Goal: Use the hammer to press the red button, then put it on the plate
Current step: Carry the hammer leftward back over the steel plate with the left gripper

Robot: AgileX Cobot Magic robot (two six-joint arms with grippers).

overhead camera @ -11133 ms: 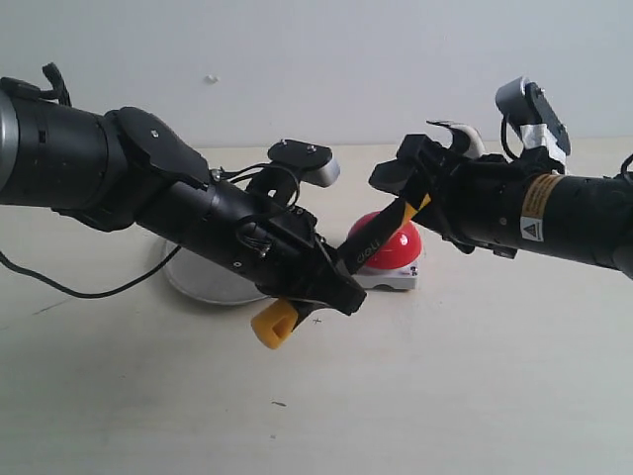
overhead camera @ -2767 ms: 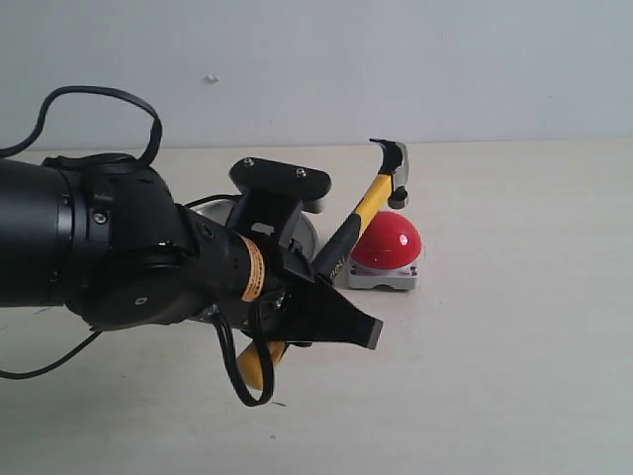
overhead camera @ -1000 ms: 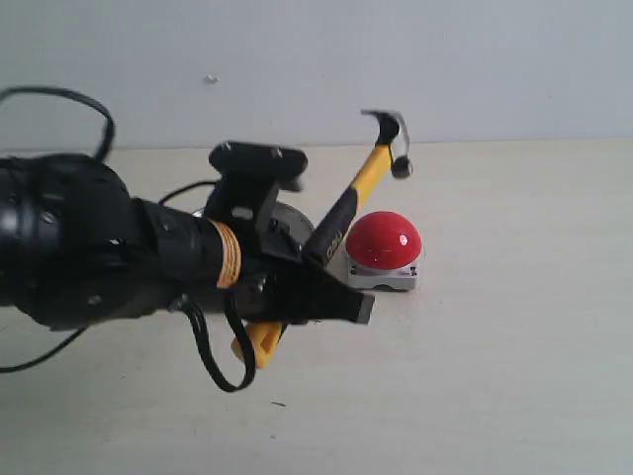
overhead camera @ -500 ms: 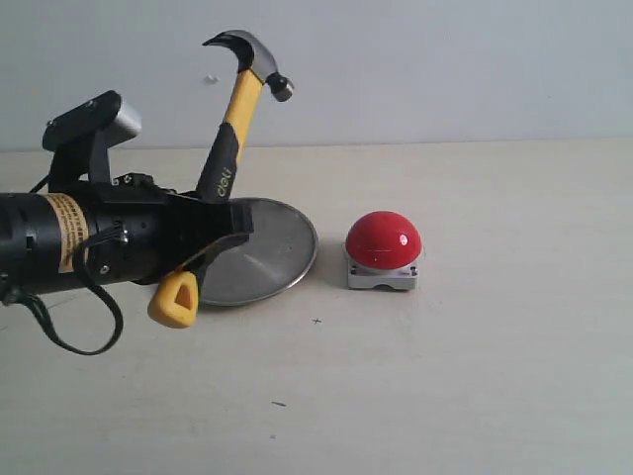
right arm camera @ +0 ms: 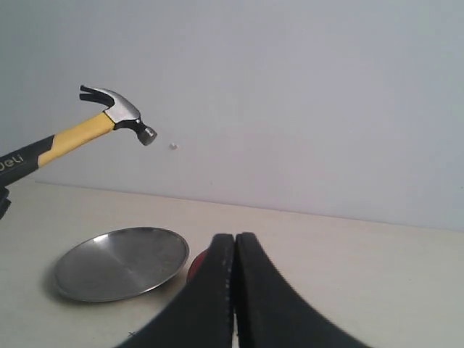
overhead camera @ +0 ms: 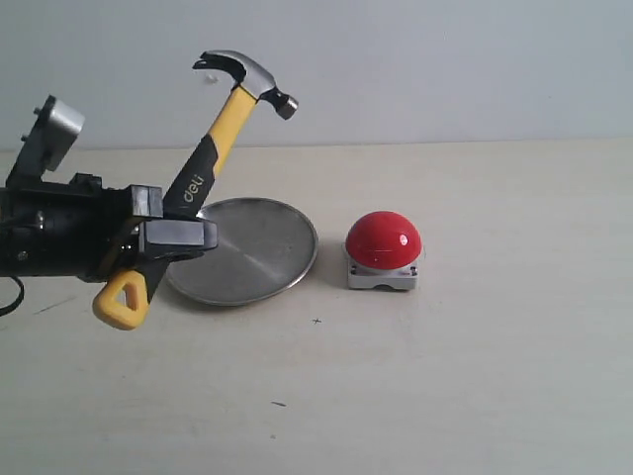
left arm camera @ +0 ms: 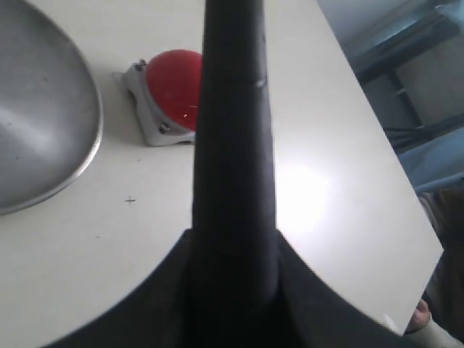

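My left gripper (overhead camera: 170, 239) is shut on the hammer (overhead camera: 213, 148), holding its black grip. The dark head points up and right, high above the plate's far edge, and the yellow looped end (overhead camera: 121, 300) hangs below the jaws. The silver plate (overhead camera: 259, 252) lies on the table just right of the gripper. The red button (overhead camera: 384, 240) sits to the plate's right, untouched. In the left wrist view the black handle (left arm camera: 232, 138) fills the middle, with the plate (left arm camera: 36, 130) and the button (left arm camera: 172, 81) beyond. My right gripper (right arm camera: 235, 246) is shut and empty; it hides most of the button (right arm camera: 196, 267).
The table is pale beige with a plain grey wall behind it. The right wrist view shows the plate (right arm camera: 123, 262) and the raised hammer (right arm camera: 109, 116) from afar. The table's edge (left arm camera: 377, 145) shows in the left wrist view.
The left arm has pulled back to the left with the hammer. The head has gone from above the button to high over the plate.
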